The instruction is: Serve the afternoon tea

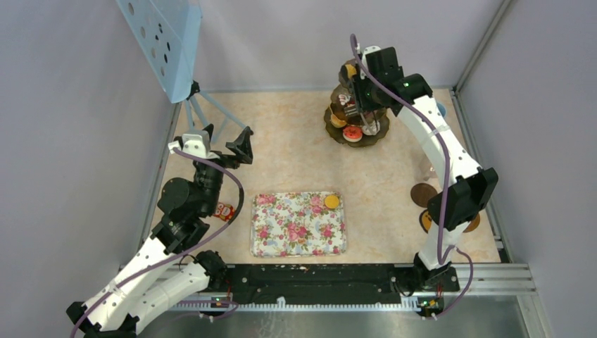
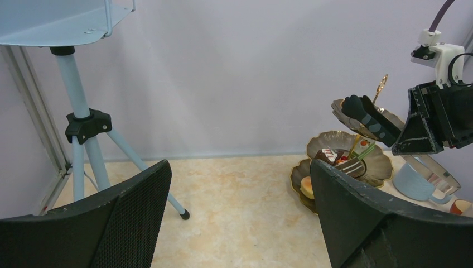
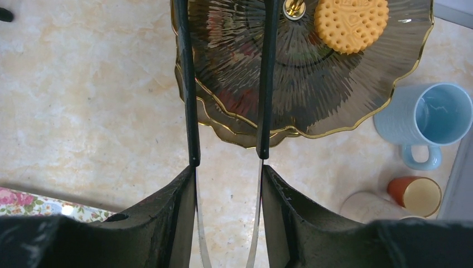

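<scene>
My right tool [image 3: 227, 184] grips the black tongs [image 3: 266, 84] over the top tier of the three-tier stand [image 3: 334, 95]. The orange biscuit [image 3: 351, 17] there looks light and rigid, best pinched edge-to-edge. My left tool [image 2: 240, 184] gapes wide, well left of the stand.

Mostly covered from above by the right gripper [image 1: 363, 98] and its arm: upper tiers of the dark scalloped three-tier stand with gold rims [image 1: 373, 139], back of the worktop, just right of centre; treats there too small to name. Only a sliver showing beside that arm: light-blue ribbed cup [image 1: 441, 109], far right corner. Partly under the arm, kind unclear: flat brown rounds [image 1: 422, 194] along the right edge. Half hidden below the left arm, unreadable: small red-and-orange item [image 1: 224, 211] near the left edge. Cut off by the top of the right wrist view: tips of the thin black tongs [image 3: 189, 84]. Lower part behind a finger: pale-grey cup [image 3: 365, 204].
</scene>
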Controlling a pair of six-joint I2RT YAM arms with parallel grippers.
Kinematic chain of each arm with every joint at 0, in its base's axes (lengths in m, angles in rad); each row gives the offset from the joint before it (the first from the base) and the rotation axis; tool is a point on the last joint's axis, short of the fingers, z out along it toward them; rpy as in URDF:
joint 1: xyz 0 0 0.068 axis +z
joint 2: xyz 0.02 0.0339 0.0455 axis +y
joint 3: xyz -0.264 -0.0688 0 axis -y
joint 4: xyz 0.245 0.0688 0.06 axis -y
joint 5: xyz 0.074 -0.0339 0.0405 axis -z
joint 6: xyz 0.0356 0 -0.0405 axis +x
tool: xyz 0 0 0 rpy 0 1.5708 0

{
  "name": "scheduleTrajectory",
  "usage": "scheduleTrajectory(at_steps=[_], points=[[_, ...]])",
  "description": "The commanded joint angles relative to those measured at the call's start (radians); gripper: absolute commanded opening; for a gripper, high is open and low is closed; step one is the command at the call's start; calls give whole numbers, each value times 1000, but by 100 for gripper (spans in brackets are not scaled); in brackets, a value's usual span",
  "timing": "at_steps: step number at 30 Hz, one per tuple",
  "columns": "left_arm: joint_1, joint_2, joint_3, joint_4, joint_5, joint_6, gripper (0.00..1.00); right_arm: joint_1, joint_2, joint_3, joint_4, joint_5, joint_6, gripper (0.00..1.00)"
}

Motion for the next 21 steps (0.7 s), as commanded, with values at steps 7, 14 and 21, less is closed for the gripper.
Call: scheduleTrajectory(at_steps=[7, 14, 21], points=[[5, 2, 19, 13, 20, -4, 99, -4, -36, 68, 14, 11, -32, 43], [5, 3, 19, 14, 19, -3, 99, 53, -91, 62, -9, 41, -80, 42], [5, 2, 18, 13, 17, -2, 99, 267, -298, -178, -11, 67, -146, 41]])
